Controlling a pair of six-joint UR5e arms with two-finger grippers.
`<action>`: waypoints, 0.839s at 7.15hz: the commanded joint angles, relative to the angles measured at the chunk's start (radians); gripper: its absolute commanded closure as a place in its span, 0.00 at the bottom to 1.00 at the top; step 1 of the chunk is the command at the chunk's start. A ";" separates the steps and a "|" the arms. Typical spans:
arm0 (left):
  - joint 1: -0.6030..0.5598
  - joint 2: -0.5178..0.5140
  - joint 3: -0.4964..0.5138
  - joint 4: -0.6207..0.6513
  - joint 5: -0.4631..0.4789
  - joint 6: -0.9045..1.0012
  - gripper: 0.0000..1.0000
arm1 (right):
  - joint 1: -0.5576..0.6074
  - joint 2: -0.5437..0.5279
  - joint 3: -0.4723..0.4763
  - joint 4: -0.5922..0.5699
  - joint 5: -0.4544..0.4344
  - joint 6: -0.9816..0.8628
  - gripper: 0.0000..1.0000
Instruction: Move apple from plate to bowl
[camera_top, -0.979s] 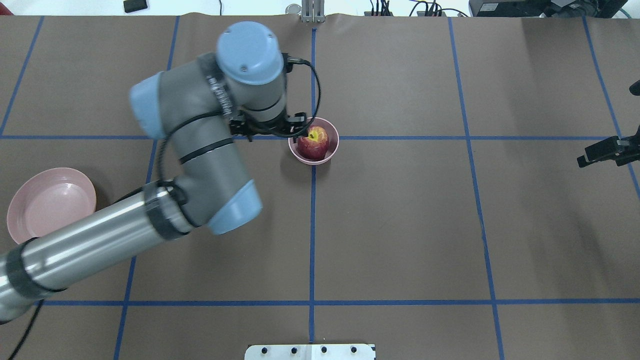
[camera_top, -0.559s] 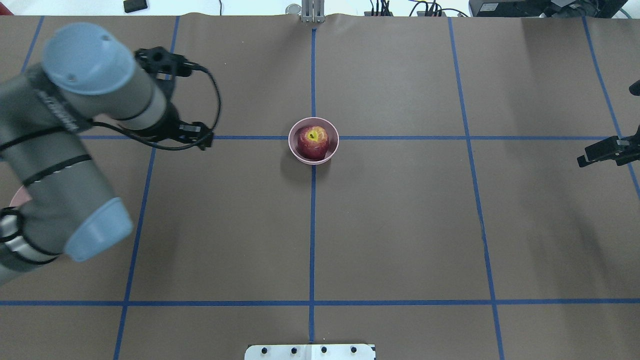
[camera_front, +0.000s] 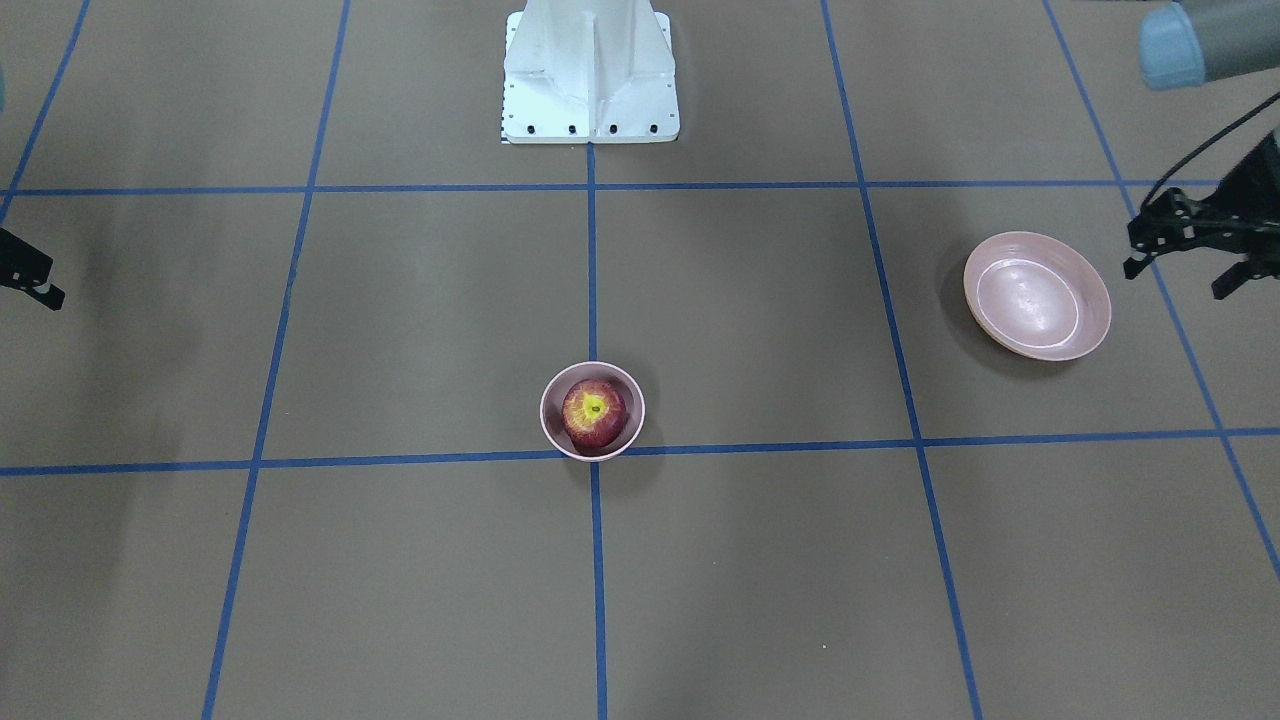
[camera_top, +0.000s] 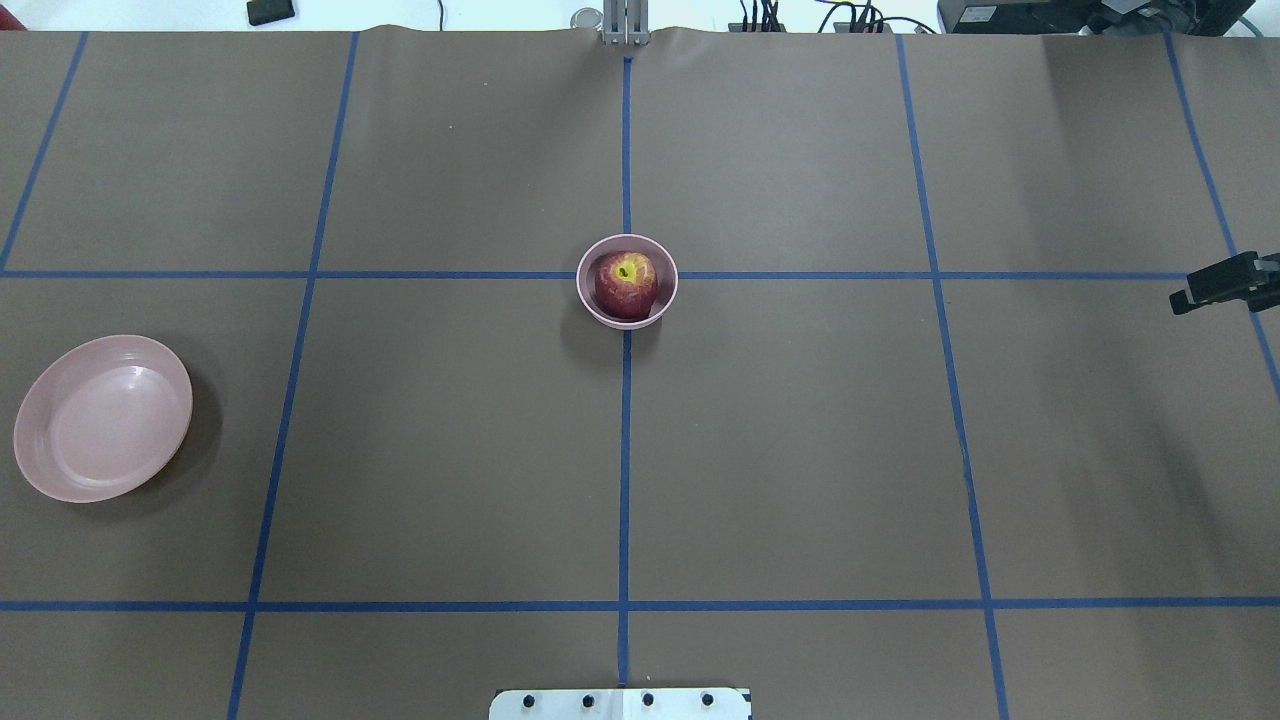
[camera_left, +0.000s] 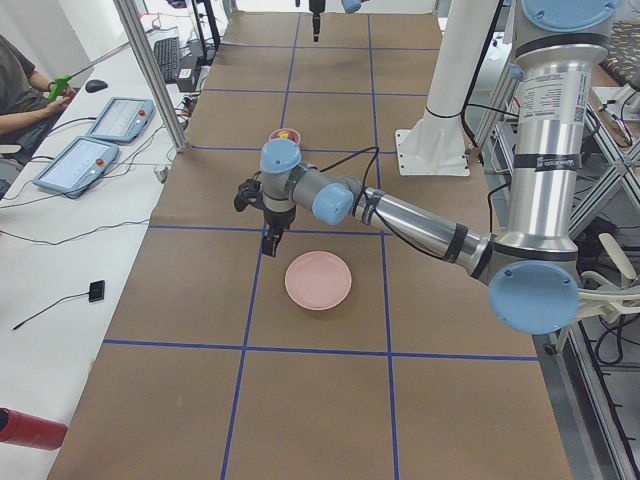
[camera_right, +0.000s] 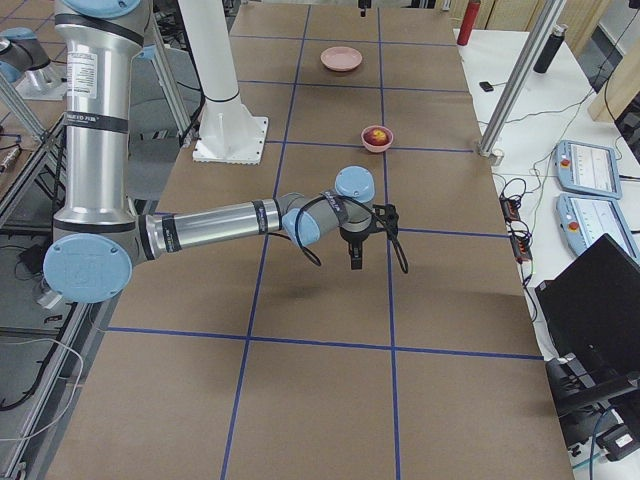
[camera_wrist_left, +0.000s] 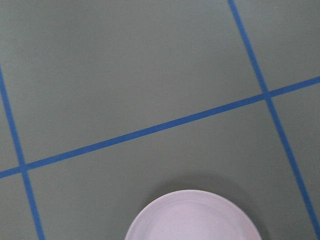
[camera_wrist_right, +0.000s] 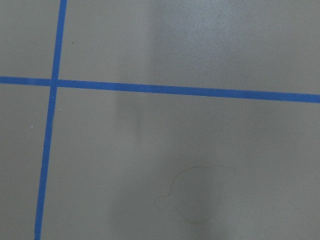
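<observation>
Worktop (camera_top: 800, 450): apple (camera_top: 626, 285) is seated in bowl (camera_top: 584, 292), plate (camera_top: 100, 420) bare; task is judged done. Left pincer (camera_front: 1176, 282) is spread, empty; right pincer (camera_top: 1185, 297) cannot be judged.

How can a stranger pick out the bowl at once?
On the brown table, find where the middle blue tape lines cross. The bowl sits there, small and deep, holding the apple; the plate, also pink, is wider, shallow and empty.

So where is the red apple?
In the overhead view the apple sits inside the small pink bowl, right in the middle, where two blue lines cross.
</observation>
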 joint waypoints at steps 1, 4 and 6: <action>-0.038 0.006 0.083 -0.003 -0.023 0.068 0.02 | 0.042 -0.002 -0.004 -0.003 0.004 -0.068 0.00; -0.038 0.002 0.087 -0.011 -0.029 0.061 0.02 | 0.041 -0.013 -0.024 -0.003 -0.005 -0.096 0.00; -0.034 -0.015 0.020 -0.008 -0.022 0.023 0.02 | 0.041 -0.022 -0.023 -0.001 -0.005 -0.096 0.00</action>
